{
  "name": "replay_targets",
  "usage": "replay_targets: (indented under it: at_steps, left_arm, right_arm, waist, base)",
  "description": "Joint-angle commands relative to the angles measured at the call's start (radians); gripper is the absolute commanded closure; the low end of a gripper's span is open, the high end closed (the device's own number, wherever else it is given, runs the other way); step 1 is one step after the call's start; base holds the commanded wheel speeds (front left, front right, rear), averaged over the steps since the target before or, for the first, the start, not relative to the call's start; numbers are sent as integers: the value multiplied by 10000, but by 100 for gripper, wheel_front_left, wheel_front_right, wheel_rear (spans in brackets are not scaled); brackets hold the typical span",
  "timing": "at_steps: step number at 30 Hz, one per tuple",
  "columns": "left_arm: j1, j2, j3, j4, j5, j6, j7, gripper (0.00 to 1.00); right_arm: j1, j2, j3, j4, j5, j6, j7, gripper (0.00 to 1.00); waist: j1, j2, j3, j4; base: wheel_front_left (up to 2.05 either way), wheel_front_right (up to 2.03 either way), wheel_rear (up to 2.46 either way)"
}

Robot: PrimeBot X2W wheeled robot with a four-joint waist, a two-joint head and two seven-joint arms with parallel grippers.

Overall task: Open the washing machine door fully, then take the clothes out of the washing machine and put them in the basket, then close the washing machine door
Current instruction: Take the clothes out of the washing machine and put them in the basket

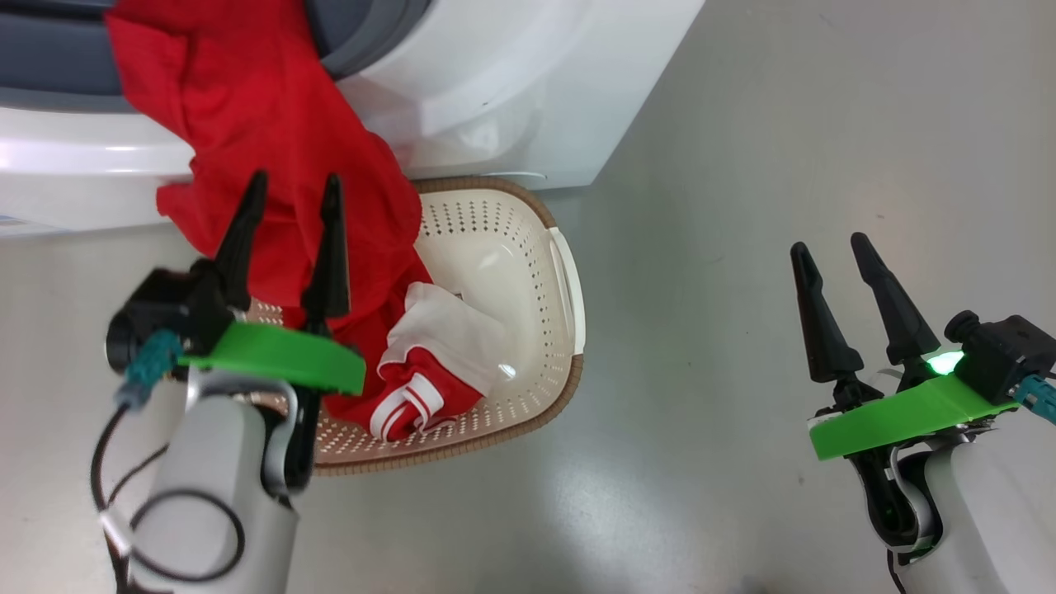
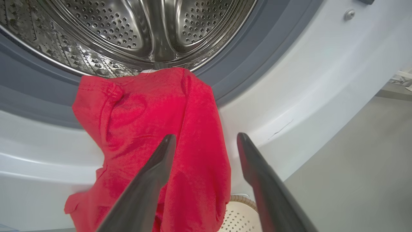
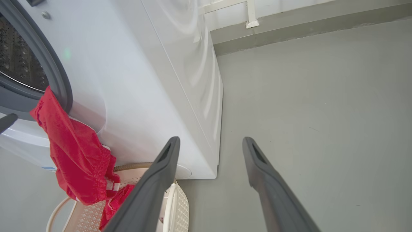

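Note:
A red garment of the clothes (image 1: 272, 157) hangs out of the white washing machine (image 1: 511, 74) over its grey gasket, its lower end reaching down into the cream basket (image 1: 569, 289) on the floor. A second red and white piece (image 1: 429, 371) lies in the basket. My left gripper (image 1: 293, 188) stands open in front of the hanging cloth, holding nothing. From the left wrist, the garment (image 2: 154, 129) drapes from the steel drum (image 2: 128, 29), left gripper (image 2: 206, 138) open before it. My right gripper (image 1: 829, 245) is open over bare floor, far right. The door is out of view.
Grey floor (image 1: 784, 148) spreads to the right of the machine and basket. A skirting and white pipe fitting (image 3: 252, 19) run along the wall behind the machine. The basket (image 3: 180, 206) sits tight against the machine's front.

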Motion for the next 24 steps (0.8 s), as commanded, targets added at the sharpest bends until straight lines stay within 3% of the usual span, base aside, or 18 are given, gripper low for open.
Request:
replay_targets:
  at_steps: [1, 16, 17, 19, 20, 24]
  left_arm:
    - [-94, 240, 241, -80, 74, -45, -49, 0]
    - [-2390, 240, 774, 3030, 588, -92, -49, 3]
    - [-2463, 240, 827, 3104, 619, -111, -49, 33]
    - [-2580, 240, 922, 3212, 683, -146, -49, 85]
    - [-2618, 240, 965, 3245, 713, -164, -49, 100]
    - [-2622, 240, 1086, 3312, 805, -266, -49, 100]
  right_arm:
    - [82, 12, 228, -241, 68, 65, -63, 0]
    - [-203, 181, 156, -292, 77, 65, -63, 0]
    - [-213, 182, 145, -299, 78, 65, -63, 0]
    - [-231, 181, 121, -308, 76, 65, -63, 0]
    - [-238, 182, 112, -311, 75, 65, -63, 0]
    - [-266, 196, 68, -323, 55, 65, -63, 0]
  waist:
    - [0, 0, 85, -55]
    - [0, 0, 586, -346]
    - [0, 0, 605, -353]
    - [0, 0, 633, -358]
    - [0, 0, 644, -360]
    - [0, 0, 668, -345]
  base:
    - [0, 0, 0]
    - [0, 0, 0]
    - [0, 0, 0]
    - [0, 0, 0]
    - [0, 0, 0]
    - [0, 0, 0]
